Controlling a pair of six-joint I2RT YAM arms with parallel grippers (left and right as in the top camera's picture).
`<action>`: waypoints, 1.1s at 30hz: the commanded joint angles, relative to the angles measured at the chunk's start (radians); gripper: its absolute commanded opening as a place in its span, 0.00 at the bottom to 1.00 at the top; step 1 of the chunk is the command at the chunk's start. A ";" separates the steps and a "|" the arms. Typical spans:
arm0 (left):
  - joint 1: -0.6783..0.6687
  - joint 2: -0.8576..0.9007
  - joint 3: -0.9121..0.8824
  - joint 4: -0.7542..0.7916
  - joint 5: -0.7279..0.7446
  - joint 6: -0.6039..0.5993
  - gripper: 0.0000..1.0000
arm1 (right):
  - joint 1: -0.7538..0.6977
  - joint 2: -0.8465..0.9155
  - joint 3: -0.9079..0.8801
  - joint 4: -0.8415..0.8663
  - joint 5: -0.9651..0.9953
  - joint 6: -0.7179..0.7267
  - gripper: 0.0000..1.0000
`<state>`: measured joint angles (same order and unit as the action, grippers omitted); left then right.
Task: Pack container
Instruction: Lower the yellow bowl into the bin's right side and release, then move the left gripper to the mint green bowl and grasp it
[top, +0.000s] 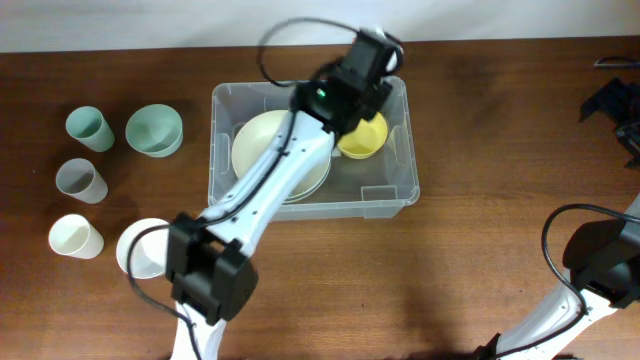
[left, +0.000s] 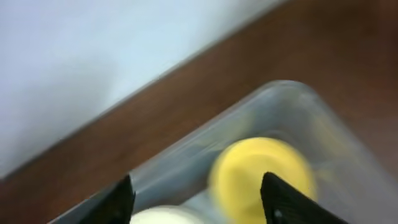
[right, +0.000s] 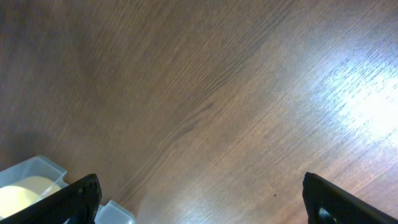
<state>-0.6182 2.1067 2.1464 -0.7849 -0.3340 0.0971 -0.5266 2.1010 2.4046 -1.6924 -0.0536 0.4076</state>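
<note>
The clear plastic container (top: 400, 190) stands at the table's middle. Inside it lie a large cream plate (top: 258, 145) on the left and a small yellow bowl (top: 366, 140) on the right. My left arm reaches over the container; its gripper (top: 350, 90) hangs above the far right part, open and empty. In the blurred left wrist view the gripper (left: 196, 199) has its fingers spread above the yellow bowl (left: 258, 168) and the container's rim (left: 186, 146). My right gripper (right: 199, 199) is open and empty over bare wood, with the container's corner (right: 43, 168) at lower left.
Left of the container stand a green cup (top: 90, 128), a green bowl (top: 154, 130), a grey cup (top: 82, 180), a cream cup (top: 76, 237) and a white bowl (top: 140, 248). The right arm's base (top: 600, 260) sits at the lower right.
</note>
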 joint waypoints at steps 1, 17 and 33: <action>0.086 -0.100 0.063 -0.073 -0.190 -0.018 0.69 | 0.003 -0.004 0.000 -0.002 -0.002 -0.007 0.99; 0.621 -0.024 0.060 -0.423 0.216 -0.134 0.74 | 0.003 -0.004 0.000 -0.002 -0.002 -0.007 0.99; 0.713 0.305 0.060 -0.404 0.305 -0.039 0.74 | 0.003 -0.004 0.000 -0.002 -0.002 -0.007 0.99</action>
<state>0.0780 2.3619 2.2047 -1.1988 -0.0708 0.0044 -0.5266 2.1010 2.4046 -1.6924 -0.0536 0.4068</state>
